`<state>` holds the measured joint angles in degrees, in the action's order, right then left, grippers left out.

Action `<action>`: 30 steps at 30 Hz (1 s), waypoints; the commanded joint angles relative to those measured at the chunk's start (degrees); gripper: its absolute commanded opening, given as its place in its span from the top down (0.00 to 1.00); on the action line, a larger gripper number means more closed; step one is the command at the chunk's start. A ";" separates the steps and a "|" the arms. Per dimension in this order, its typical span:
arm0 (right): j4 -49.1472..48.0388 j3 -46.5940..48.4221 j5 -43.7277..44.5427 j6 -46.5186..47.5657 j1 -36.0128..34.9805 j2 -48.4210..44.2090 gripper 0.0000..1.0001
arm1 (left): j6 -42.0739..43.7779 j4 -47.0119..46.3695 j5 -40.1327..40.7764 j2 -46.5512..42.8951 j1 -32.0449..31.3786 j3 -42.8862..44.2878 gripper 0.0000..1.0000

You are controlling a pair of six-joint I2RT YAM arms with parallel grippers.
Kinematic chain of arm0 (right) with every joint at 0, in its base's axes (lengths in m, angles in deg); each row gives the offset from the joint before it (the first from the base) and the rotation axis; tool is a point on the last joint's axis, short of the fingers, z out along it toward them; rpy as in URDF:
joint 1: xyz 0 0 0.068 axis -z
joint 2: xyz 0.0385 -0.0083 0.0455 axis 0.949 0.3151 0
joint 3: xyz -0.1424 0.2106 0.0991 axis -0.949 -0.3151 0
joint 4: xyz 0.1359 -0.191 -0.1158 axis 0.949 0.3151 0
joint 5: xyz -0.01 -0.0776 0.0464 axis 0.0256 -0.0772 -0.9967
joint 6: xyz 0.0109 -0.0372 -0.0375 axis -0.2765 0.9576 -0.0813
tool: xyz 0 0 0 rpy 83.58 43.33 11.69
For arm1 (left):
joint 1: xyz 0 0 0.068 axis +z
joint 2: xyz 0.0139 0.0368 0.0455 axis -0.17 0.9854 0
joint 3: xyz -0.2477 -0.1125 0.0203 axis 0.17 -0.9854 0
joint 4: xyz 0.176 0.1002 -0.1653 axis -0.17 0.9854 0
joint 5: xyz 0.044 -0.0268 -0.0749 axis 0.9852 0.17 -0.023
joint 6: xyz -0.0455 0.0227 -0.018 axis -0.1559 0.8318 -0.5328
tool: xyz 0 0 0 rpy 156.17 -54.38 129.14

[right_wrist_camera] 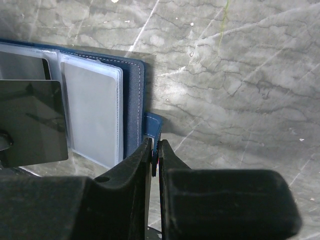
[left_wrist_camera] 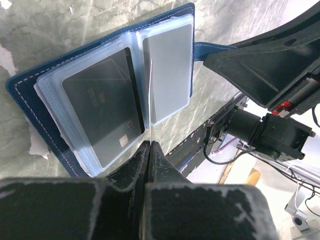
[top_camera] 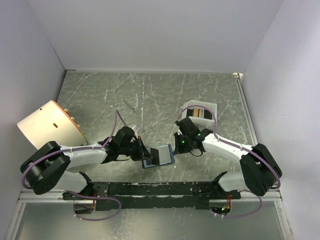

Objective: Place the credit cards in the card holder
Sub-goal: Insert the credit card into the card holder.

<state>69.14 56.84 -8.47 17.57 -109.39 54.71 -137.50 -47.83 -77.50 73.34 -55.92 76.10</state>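
A dark blue folding card holder point(left_wrist_camera: 170, 65) lies open on a grey marbled tabletop point(top_camera: 150, 95), low in the centre of the overhead view, between the two arms. The left gripper point(left_wrist_camera: 150, 145), fingers pinched together, holds a thin dark card point(right_wrist_camera: 32, 122) upright on its edge along the holder's central fold. A second dark credit card point(left_wrist_camera: 100, 115) sits in the left-hand clear sleeve. The right gripper point(right_wrist_camera: 154, 145) is clamped on the holder's blue snap tab point(right_wrist_camera: 152, 125). More tan and dark cards point(top_camera: 200, 113) rest in a white tray point(top_camera: 212, 107) at centre right.
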 commanded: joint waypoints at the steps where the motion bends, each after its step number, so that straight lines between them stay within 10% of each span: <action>1: -1.73 -1.03 -0.98 -0.98 -0.56 -0.83 0.92 | -0.17 -1.12 -1.04 1.11 0.71 1.33 0.93; 30: -1.49 -1.40 0.13 -0.35 -0.71 -0.92 0.95 | -4.13 -0.72 -0.56 7.15 1.01 1.38 0.93</action>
<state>68.05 55.88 -9.22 17.16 -109.65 54.60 -141.15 -47.37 -77.54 77.84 -55.35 76.93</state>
